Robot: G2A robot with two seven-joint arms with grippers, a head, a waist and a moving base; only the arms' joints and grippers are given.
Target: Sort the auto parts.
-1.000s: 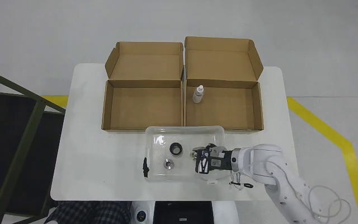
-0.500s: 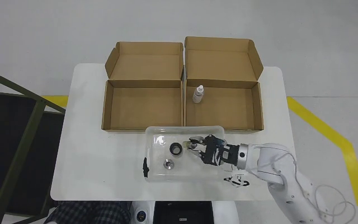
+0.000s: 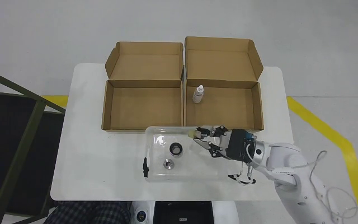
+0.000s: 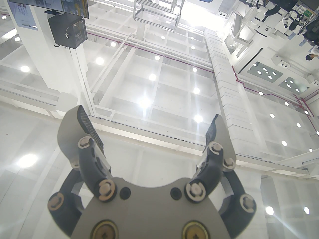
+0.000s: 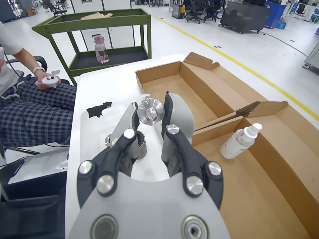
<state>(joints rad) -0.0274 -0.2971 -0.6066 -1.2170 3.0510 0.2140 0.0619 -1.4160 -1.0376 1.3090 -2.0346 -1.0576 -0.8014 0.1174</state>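
Observation:
My right gripper [image 5: 150, 114] is shut on a round silver metal part [image 5: 150, 112], held above the far edge of the clear plastic tray [image 3: 159, 133]; from above the right gripper [image 3: 197, 134] sits at the tray's far right corner. Inside the tray lie a dark bearing ring [image 3: 177, 149] and a small silver part [image 3: 167, 164]. A black part [image 3: 145, 167] lies at the tray's left edge. Two open cardboard boxes stand behind: the left box [image 3: 142, 106] and the right box [image 3: 224, 106], which holds a white spray bottle [image 3: 198, 93]. My left gripper [image 4: 149, 125] is open, pointing up at the ceiling.
The white table [image 3: 89, 145] has bare room left of the tray and boxes. A green cart [image 5: 99, 26] stands at the left of the table. A seated person holds a controller [image 5: 48, 80] at the table's near side.
The right gripper has risen out of the tray with the silver part and moved toward the boxes. The parts left in the tray have not moved.

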